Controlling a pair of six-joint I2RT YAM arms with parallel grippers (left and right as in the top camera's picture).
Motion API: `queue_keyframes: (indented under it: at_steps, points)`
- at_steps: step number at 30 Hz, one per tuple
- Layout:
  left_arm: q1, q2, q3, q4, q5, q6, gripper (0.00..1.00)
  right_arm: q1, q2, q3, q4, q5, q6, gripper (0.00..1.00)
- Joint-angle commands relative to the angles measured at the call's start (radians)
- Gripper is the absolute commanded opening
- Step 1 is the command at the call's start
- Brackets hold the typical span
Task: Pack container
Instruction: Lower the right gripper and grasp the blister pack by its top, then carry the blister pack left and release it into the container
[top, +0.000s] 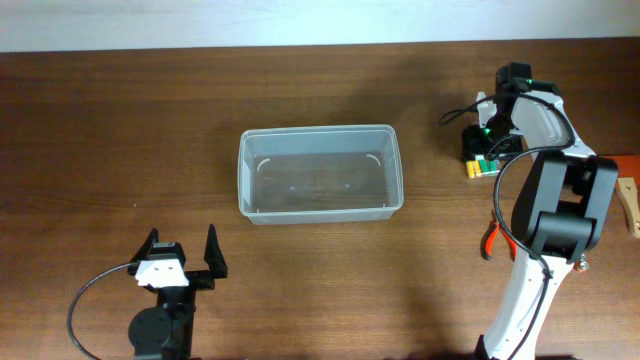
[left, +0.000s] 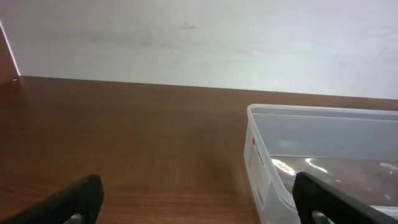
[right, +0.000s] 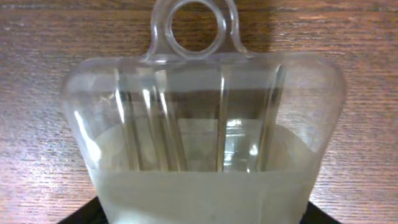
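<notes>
Left pincer near container, apart

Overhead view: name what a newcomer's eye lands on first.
The clear container sits empty mid-table. At the far right, the right claw is down at a small green-and-yellow item, with a red-handled tool lying nearer the front edge. The left claw stands open at the near left.

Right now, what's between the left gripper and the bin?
Nothing: only bare table between the left gripper and the bin. Overhead view shows it; the left wrist view agrees.
</notes>
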Motion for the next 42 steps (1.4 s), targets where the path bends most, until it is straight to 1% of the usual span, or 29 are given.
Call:
queue_keyframes:
  at_steps: [1,3,6,11,16,22,28,30,33,36,42]
  points:
    - [-0.004,-0.006,-0.003,-0.005,0.001,-0.002,0.99,-0.003,0.024,0.019,0.003,0.019,0.001,0.57]
    - [-0.004,-0.006,-0.003,-0.005,0.001,-0.002,0.99,-0.003,0.024,0.032,-0.006,0.020,0.001,0.53]
    - [-0.004,-0.006,-0.003,-0.005,0.001,-0.002,0.99,-0.003,0.024,0.069,-0.029,0.019,0.001,0.51]
    - [-0.004,-0.006,-0.003,-0.005,0.001,-0.002,0.99,0.001,0.024,0.169,-0.089,0.019,0.001,0.51]
    - [-0.004,-0.006,-0.003,-0.005,0.000,-0.002,0.99,0.021,0.024,0.325,-0.192,0.018,0.001,0.51]
    - [-0.004,-0.006,-0.003,-0.005,0.001,-0.002,0.99,0.078,0.018,0.562,-0.353,-0.020,0.001,0.52]
    - [-0.004,-0.006,-0.003,-0.005,0.000,-0.002,0.99,0.196,-0.002,0.786,-0.549,-0.045,-0.014,0.52]
    - [-0.004,-0.006,-0.003,-0.005,0.000,-0.002,0.99,0.238,-0.014,0.819,-0.575,-0.049,-0.014,0.52]
    - [-0.004,-0.006,-0.003,-0.005,0.000,-0.002,0.99,0.310,-0.032,0.835,-0.613,-0.049,-0.058,0.52]
    - [-0.004,-0.006,-0.003,-0.005,0.001,-0.002,0.99,0.390,-0.036,0.835,-0.626,-0.053,-0.068,0.52]
    - [-0.004,-0.006,-0.003,-0.005,0.001,-0.002,0.99,0.546,-0.036,0.832,-0.655,-0.090,-0.156,0.53]
